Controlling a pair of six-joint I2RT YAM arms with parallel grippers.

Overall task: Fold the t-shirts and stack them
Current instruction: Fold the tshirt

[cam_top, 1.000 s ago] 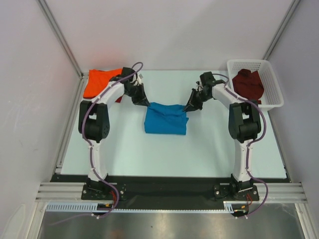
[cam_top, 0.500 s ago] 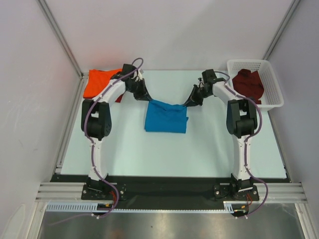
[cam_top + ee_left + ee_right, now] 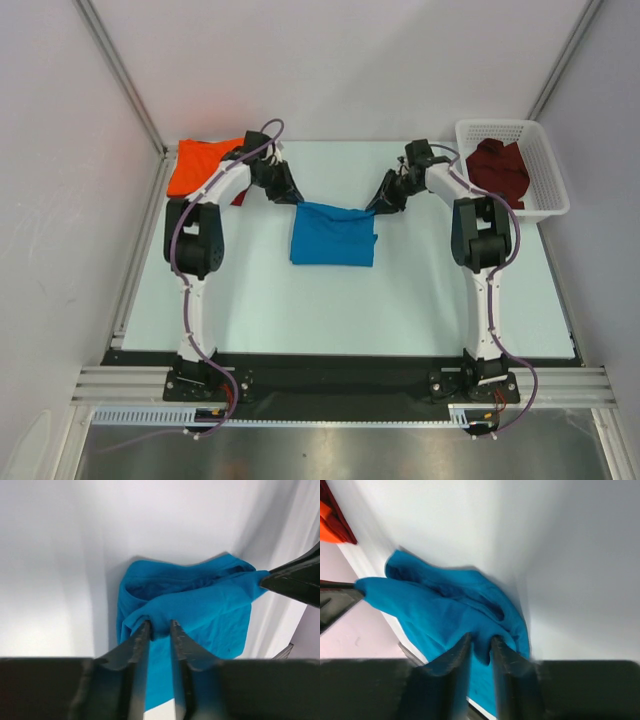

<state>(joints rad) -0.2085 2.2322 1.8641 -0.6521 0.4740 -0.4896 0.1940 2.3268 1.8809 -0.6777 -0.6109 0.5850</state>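
The bright blue t-shirt (image 3: pixel 333 235) lies partly folded at the middle of the table. My left gripper (image 3: pixel 296 200) is opening on its far left corner, seen between the jaws in the left wrist view (image 3: pixel 160 626). My right gripper (image 3: pixel 375 208) is opening on its far right corner, seen in the right wrist view (image 3: pixel 481 641). Both corners are being let go, the cloth stretched between them. The orange t-shirt (image 3: pixel 198 165) lies folded at the far left, with a dark maroon one (image 3: pixel 238 197) under its edge. Another maroon t-shirt (image 3: pixel 499 169) sits in the basket.
The white lattice basket (image 3: pixel 545 160) stands at the far right corner of the table. Metal frame posts (image 3: pixel 120 75) rise at the back corners. The black rail (image 3: pixel 340 375) with the arm bases runs along the near edge.
Both grippers have moved away from the bases toward the back, drawing the blue shirt's far edge back. The shirt's folded shape has stayed about as deep front to back.
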